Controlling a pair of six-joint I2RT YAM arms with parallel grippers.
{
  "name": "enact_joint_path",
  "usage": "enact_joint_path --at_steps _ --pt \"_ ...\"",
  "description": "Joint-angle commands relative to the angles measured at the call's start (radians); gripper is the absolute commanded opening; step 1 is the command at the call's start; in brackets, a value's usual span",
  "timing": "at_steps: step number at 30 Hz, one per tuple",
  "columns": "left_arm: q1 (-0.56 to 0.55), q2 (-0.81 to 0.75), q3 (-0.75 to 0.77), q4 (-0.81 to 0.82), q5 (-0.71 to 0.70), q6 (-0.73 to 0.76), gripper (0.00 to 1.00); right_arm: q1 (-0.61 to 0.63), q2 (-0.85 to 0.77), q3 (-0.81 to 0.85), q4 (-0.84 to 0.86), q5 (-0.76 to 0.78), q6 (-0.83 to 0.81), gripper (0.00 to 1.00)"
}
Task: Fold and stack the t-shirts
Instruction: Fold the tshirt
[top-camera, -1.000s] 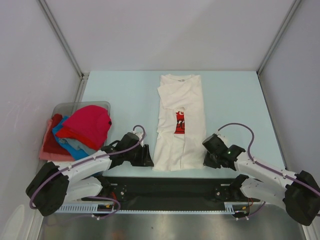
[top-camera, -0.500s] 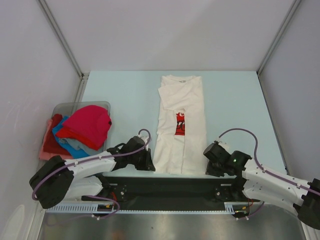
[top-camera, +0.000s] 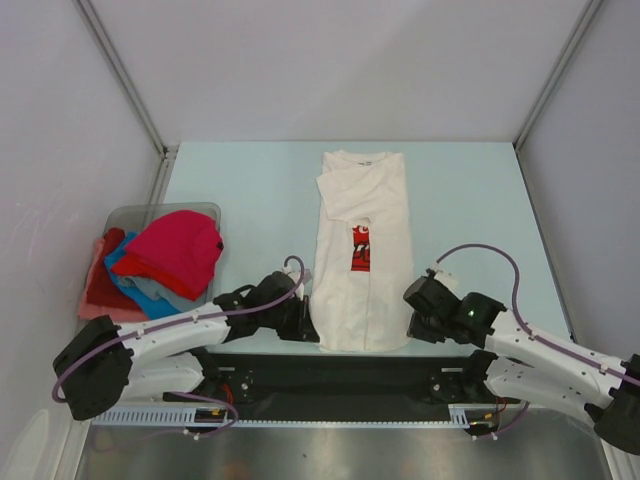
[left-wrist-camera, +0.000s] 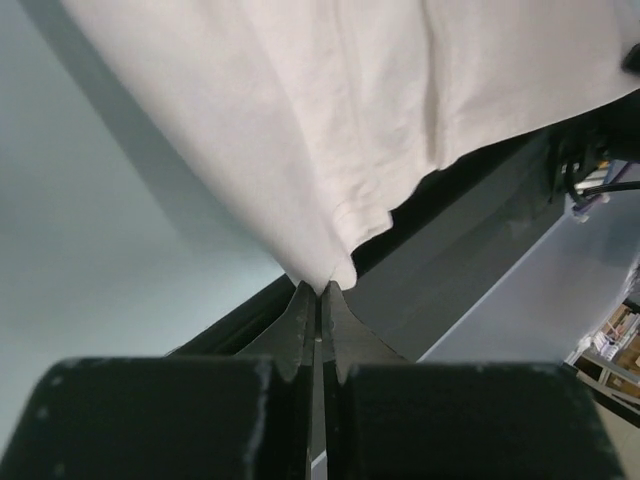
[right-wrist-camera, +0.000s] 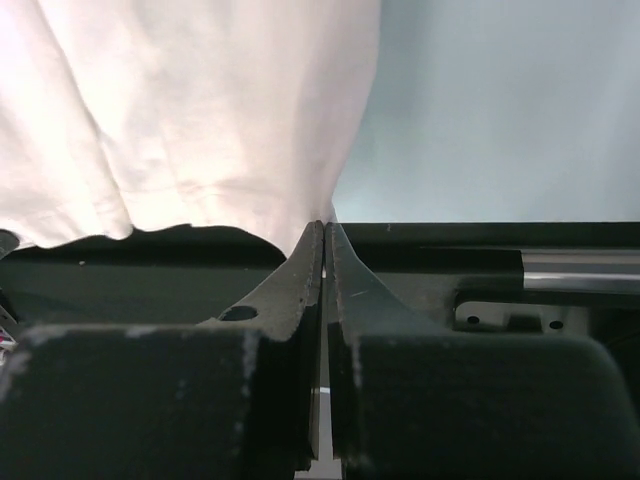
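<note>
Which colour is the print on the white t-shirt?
The print is red; the top external view shows it best.

chest print (top-camera: 360, 250) of white t-shirt (top-camera: 375, 195) half hidden, script unreadable

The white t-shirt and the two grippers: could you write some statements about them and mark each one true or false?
1. The left gripper is shut on a near corner of the white t-shirt. True.
2. The right gripper is open, away from the shirt. False: it is shut on the other near corner.
3. A red print shows partly between the folded-in sides. True.
4. The collar points toward the arms. False: it lies at the far end.
5. A magenta-red t-shirt lies on top of the other shirts at the left. True.
</note>
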Motion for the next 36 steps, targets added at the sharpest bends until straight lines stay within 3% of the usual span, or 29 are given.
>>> enact_joint_path --at_steps 1,13,18,26,36 --pt "0.0 0.019 0.102 -0.023 0.014 -0.002 0.0 -0.007 0.045 0.123 -0.008 0.097 -0.036 0.0" --pt "0.228 0.318 0.482 -0.117 0.053 0.14 0.01 -0.402 0.233 0.279 0.193 0.015 -0.33 0.0" --pt "0.329 0.456 0.651 -0.125 0.082 0.165 0.01 -0.54 0.405 0.396 0.263 -0.024 -0.428 0.0" --pt "0.423 0.673 0.881 -0.186 0.031 0.2 0.0 -0.643 0.644 0.586 0.346 -0.088 -0.495 0.0" --pt "0.478 0.865 1.13 -0.267 0.025 0.246 0.0 -0.673 0.913 0.815 0.349 -0.12 -0.534 0.0"
